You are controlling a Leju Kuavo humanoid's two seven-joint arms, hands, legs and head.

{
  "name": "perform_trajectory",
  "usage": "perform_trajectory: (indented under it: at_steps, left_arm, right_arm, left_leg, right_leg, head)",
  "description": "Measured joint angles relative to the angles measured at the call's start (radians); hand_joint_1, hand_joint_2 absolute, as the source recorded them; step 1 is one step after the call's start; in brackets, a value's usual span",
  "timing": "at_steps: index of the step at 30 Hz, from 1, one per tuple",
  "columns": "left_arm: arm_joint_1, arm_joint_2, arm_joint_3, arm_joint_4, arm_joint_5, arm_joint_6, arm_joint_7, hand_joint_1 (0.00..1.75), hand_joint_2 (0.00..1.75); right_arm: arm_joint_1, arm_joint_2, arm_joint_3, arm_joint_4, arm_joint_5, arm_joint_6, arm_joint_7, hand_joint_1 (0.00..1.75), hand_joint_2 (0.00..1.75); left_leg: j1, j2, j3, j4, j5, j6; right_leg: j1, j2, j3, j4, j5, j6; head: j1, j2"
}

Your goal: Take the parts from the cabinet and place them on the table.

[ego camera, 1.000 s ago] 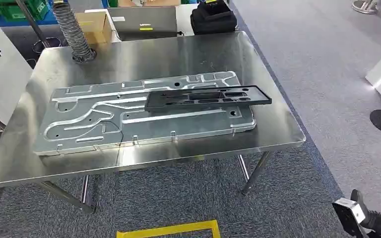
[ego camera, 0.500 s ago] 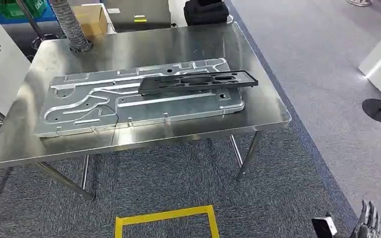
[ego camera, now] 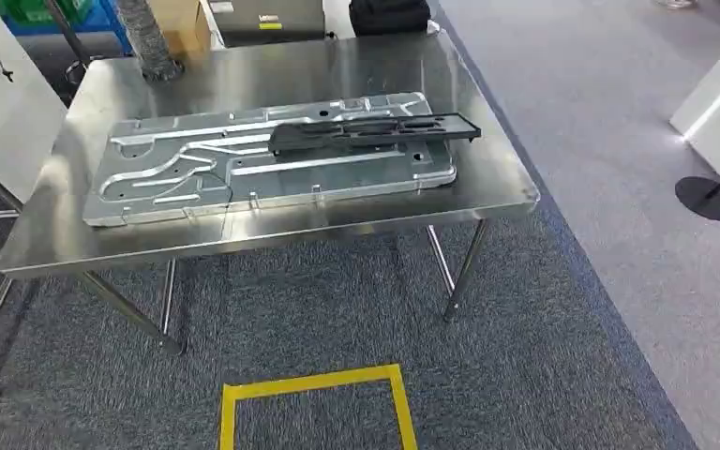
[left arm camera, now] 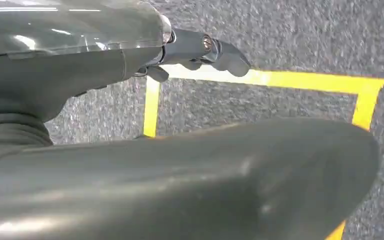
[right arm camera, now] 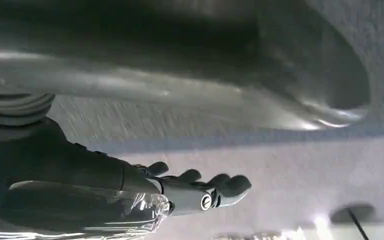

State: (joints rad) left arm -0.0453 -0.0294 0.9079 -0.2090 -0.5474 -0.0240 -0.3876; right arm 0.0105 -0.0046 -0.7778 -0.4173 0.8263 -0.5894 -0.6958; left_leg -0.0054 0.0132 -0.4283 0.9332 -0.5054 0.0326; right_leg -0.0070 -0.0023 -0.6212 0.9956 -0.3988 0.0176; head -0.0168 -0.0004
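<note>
Head view looks down on a steel surface (ego camera: pixel 487 178) from some way off. Two parts lie on it: a large silver stamped panel (ego camera: pixel 244 173) lying flat, taking up most of the top, and a long black frame part (ego camera: pixel 375 131) resting on the panel's far right portion, its right end reaching just past the panel's edge. A yellow tape square (ego camera: pixel 314 398) marks the carpet in front of the surface. The cabinet itself is nowhere to be seen from here. Both arms hang low. Left robot hand (left arm camera: pixel 200 50) seen from its wrist over the carpet and the yellow tape, fingers loosely extended, nothing in it. Right robot hand (right arm camera: pixel 195 190) likewise empty, fingers apart and lightly curved, over grey floor. Judgement: both placed parts look settled, so either the task is near done or another trip to the cabinet is due; cannot tell which. Risks from here: the black frame sits on the ridged panel, not on bare steel, so a bump to the surface or a further part set down against it could slide it off the right side. The panel's near edge lies close to the surface's front lip; a nudge from an arm passing by could push it over.
</note>
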Motion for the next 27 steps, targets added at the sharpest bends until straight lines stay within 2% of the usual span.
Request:
perform_trajectory:
  at_steps: [1, 2, 3, 4, 5, 6, 7, 8, 9, 10, 11, 13, 14, 15, 16, 18, 19, 20, 21, 22, 23, 24, 25, 26, 27]
  left_arm:
    - [0.000, 0.000, 0.001, 0.000, -0.002, 0.000, -0.001, 0.00, 0.00]
    - [0.001, 0.000, 0.002, 0.000, -0.003, 0.000, -0.001, 0.00, 0.00]
    - [0.003, 0.000, 0.003, 0.000, -0.005, 0.000, -0.002, 0.00, 0.00]
    - [0.004, 0.000, 0.004, 0.000, -0.007, 0.000, -0.003, 0.00, 0.00]
    - [0.004, 0.000, 0.005, 0.000, -0.009, 0.000, -0.004, 0.00, 0.00]
    - [0.003, -0.001, 0.006, 0.000, -0.011, 0.000, -0.005, 0.00, 0.00]
    - [0.004, -0.002, 0.006, 0.000, -0.015, 0.000, -0.007, 0.00, 0.00]
    - [0.004, -0.004, 0.008, 0.000, -0.019, -0.001, -0.008, 0.00, 0.00]
    - [0.004, -0.005, 0.009, 0.000, -0.022, -0.001, -0.009, 0.00, 0.00]
    - [0.004, -0.005, 0.010, 0.000, -0.026, -0.002, -0.011, 0.00, 0.00]
    - [0.003, -0.006, 0.010, 0.000, -0.031, -0.002, -0.012, 0.00, 0.00]
    - [0.002, -0.006, 0.010, 0.000, -0.032, -0.002, -0.013, 0.00, 0.00]
    - [0.002, -0.006, 0.011, 0.000, -0.033, -0.001, -0.013, 0.00, 0.00]
    - [0.003, -0.006, 0.011, 0.000, -0.033, 0.000, -0.013, 0.00, 0.00]
    - [0.006, -0.007, 0.012, 0.000, -0.034, 0.001, -0.012, 0.00, 0.00]
    - [0.006, -0.008, 0.012, 0.000, -0.035, 0.003, -0.012, 0.00, 0.00]
    - [0.005, -0.008, 0.013, 0.000, -0.037, 0.003, -0.012, 0.00, 0.00]
    - [0.004, -0.008, 0.013, 0.000, -0.040, 0.003, -0.011, 0.00, 0.00]
    - [0.004, -0.008, 0.013, 0.000, -0.042, 0.003, -0.011, 0.00, 0.00]
    - [0.004, -0.008, 0.013, 0.000, -0.042, 0.003, -0.011, 0.00, 0.00]
    - [0.003, -0.009, 0.013, 0.000, -0.045, 0.003, -0.011, 0.00, 0.00]
    - [0.001, -0.009, 0.013, 0.000, -0.047, 0.003, -0.011, 0.00, 0.00]
    - [-0.002, -0.009, 0.013, 0.000, -0.052, 0.003, -0.011, 0.00, 0.00]
    - [-0.007, -0.008, 0.013, 0.000, -0.054, 0.003, -0.011, 0.00, 0.00]
    - [-0.010, -0.008, 0.012, 0.000, -0.055, 0.003, -0.010, 0.00, 0.00]
  right_arm:
    - [0.000, -0.002, 0.000, 0.017, 0.001, 0.003, 0.003, 0.00, 0.00]
    - [-0.003, -0.005, 0.000, 0.032, 0.006, 0.014, 0.014, 0.00, 0.00]
    - [-0.008, -0.007, 0.000, 0.047, 0.013, 0.024, 0.024, 0.00, 0.00]
    - [-0.012, -0.008, 0.000, 0.062, 0.021, 0.033, 0.038, 0.00, 0.00]
    - [-0.014, -0.007, 0.000, 0.076, 0.037, 0.046, 0.064, 0.00, 0.00]
    - [-0.016, -0.006, 0.000, 0.090, 0.058, 0.058, 0.098, 0.00, 0.00]
    - [-0.020, -0.006, 0.000, 0.107, 0.077, 0.069, 0.151, 0.00, 0.00]
    - [-0.022, -0.004, 0.001, 0.123, 0.092, 0.075, 0.200, 0.00, 0.00]
    - [-0.025, 0.000, 0.003, 0.134, 0.111, 0.083, 0.241, 0.00, 0.00]
    - [-0.030, 0.006, 0.008, 0.144, 0.130, 0.094, 0.287, 0.00, 0.00]
    - [-0.033, 0.009, 0.015, 0.151, 0.149, 0.105, 0.327, 0.00, 0.00]
    - [-0.032, 0.020, 0.026, 0.169, 0.168, 0.114, 0.357, 0.00, 0.00]
    - [-0.031, 0.026, 0.031, 0.176, 0.176, 0.122, 0.364, 0.00, 0.00]
    - [-0.032, 0.031, 0.034, 0.183, 0.181, 0.127, 0.368, 0.00, 0.00]
    - [-0.035, 0.035, 0.040, 0.186, 0.183, 0.131, 0.373, 0.00, 0.00]
    - [-0.034, 0.039, 0.048, 0.189, 0.190, 0.142, 0.377, 0.00, 0.00]
    - [-0.034, 0.040, 0.053, 0.192, 0.198, 0.147, 0.378, 0.00, 0.00]
    - [-0.034, 0.040, 0.055, 0.194, 0.202, 0.154, 0.379, 0.00, 0.00]
    - [-0.034, 0.040, 0.058, 0.196, 0.206, 0.162, 0.381, 0.00, 0.00]
    - [-0.034, 0.040, 0.062, 0.198, 0.211, 0.168, 0.385, 0.00, 0.00]
    - [-0.034, 0.040, 0.065, 0.200, 0.215, 0.174, 0.388, 0.00, 0.00]
    - [-0.035, 0.040, 0.069, 0.200, 0.216, 0.182, 0.390, 0.00, 0.00]
    - [-0.037, 0.042, 0.071, 0.200, 0.216, 0.189, 0.390, 0.00, 0.00]
    - [-0.036, 0.044, 0.072, 0.201, 0.216, 0.193, 0.390, 0.00, 0.00]
    - [-0.036, 0.045, 0.074, 0.202, 0.217, 0.197, 0.390, 0.00, 0.00]
  left_leg:
    - [0.000, -0.001, -0.016, 0.000, 0.010, 0.010]
    - [0.000, -0.001, -0.034, 0.002, 0.023, 0.014]
    - [-0.001, 0.000, -0.048, 0.003, 0.034, 0.014]
    - [-0.001, 0.002, -0.066, 0.005, 0.046, 0.013]
    - [-0.001, 0.003, -0.084, 0.010, 0.057, 0.011]
    - [0.000, 0.003, -0.104, 0.017, 0.066, 0.009]
    - [0.002, 0.003, -0.123, 0.026, 0.073, 0.006]
    - [0.004, 0.002, -0.141, 0.039, 0.080, 0.001]
    - [0.005, 0.000, -0.159, 0.055, 0.084, -0.004]
    - [0.002, 0.000, -0.175, 0.072, 0.086, -0.010]
    - [0.002, 0.000, -0.182, 0.082, 0.089, -0.016]
    - [0.005, 0.001, -0.184, 0.081, 0.105, -0.030]
    - [0.004, 0.001, -0.185, 0.079, 0.114, -0.038]
    - [0.009, -0.002, -0.191, 0.086, 0.106, -0.044]
    - [0.011, -0.004, -0.205, 0.115, 0.053, -0.049]
    - [0.014, -0.004, -0.238, 0.240, -0.067, -0.057]
    - [0.015, -0.004, -0.255, 0.317, -0.108, -0.060]
    - [0.016, -0.004, -0.261, 0.375, -0.117, -0.063]
    - [0.016, -0.004, -0.248, 0.390, -0.094, -0.063]
    - [0.017, -0.004, -0.215, 0.363, -0.053, -0.061]
    - [0.017, -0.005, -0.167, 0.303, -0.016, -0.058]
    - [0.017, -0.005, -0.102, 0.215, 0.002, -0.052]
    - [0.016, -0.008, -0.024, 0.113, -0.016, -0.044]
    - [0.009, -0.010, 0.027, 0.023, -0.043, -0.037]
    - [0.008, -0.009, 0.022, 0.017, -0.049, -0.031]
  right_leg:
    - [0.000, 0.000, -0.016, 0.032, -0.054, 0.003]
    - [-0.002, 0.001, -0.037, 0.106, -0.134, 0.006]
    - [-0.003, 0.001, -0.054, 0.181, -0.188, 0.011]
    - [-0.004, 0.001, -0.069, 0.258, -0.220, 0.015]
    - [-0.006, 0.001, -0.071, 0.308, -0.217, 0.018]
    - [-0.009, 0.001, -0.055, 0.314, -0.183, 0.022]
    - [-0.012, 0.001, -0.022, 0.285, -0.139, 0.024]
    - [-0.015, 0.000, 0.032, 0.218, -0.102, 0.026]
    - [-0.018, 0.000, 0.107, 0.116, -0.096, 0.027]
    - [-0.016, 0.001, 0.173, 0.017, -0.139, 0.025]
    - [-0.009, 0.004, 0.192, -0.030, -0.163, 0.012]
    - [-0.004, 0.003, 0.179, -0.015, -0.155, 0.001]
    - [-0.007, 0.002, 0.174, -0.016, -0.147, -0.010]
    - [-0.013, -0.003, 0.164, -0.020, -0.133, -0.022]
    - [-0.010, -0.004, 0.151, -0.020, -0.122, -0.032]
    - [-0.007, -0.005, 0.125, -0.020, -0.100, -0.039]
    - [-0.005, -0.005, 0.109, -0.018, -0.088, -0.039]
    - [-0.004, -0.005, 0.093, -0.016, -0.077, -0.038]
    - [-0.003, -0.005, 0.076, -0.013, -0.066, -0.037]
    - [-0.003, -0.005, 0.060, -0.009, -0.056, -0.035]
    - [-0.003, -0.005, 0.045, -0.006, -0.047, -0.032]
    - [-0.003, -0.004, 0.032, -0.002, -0.038, -0.029]
    - [-0.003, -0.004, 0.027, 0.002, -0.031, -0.026]
    - [0.002, -0.004, 0.023, 0.004, -0.025, -0.018]
    - [0.001, -0.007, 0.023, 0.002, -0.014, -0.011]
  head:
    - [0.000, 0.000]
    - [0.000, 0.000]
    - [0.000, 0.000]
    - [0.000, 0.000]
    - [0.000, 0.000]
    - [0.000, 0.000]
    - [0.000, 0.000]
    - [0.000, 0.000]
    - [0.000, 0.000]
    - [0.000, 0.000]
    - [0.000, 0.000]
    - [0.000, 0.000]
    - [0.000, 0.000]
    - [0.000, 0.000]
    - [0.000, 0.000]
    - [0.000, 0.000]
    - [0.000, 0.000]
    - [0.000, 0.000]
    - [0.000, 0.000]
    - [0.000, 0.000]
    - [0.000, 0.000]
    - [0.000, 0.000]
    - [0.000, 0.000]
    - [0.000, 0.000]
    - [0.000, 0.000]
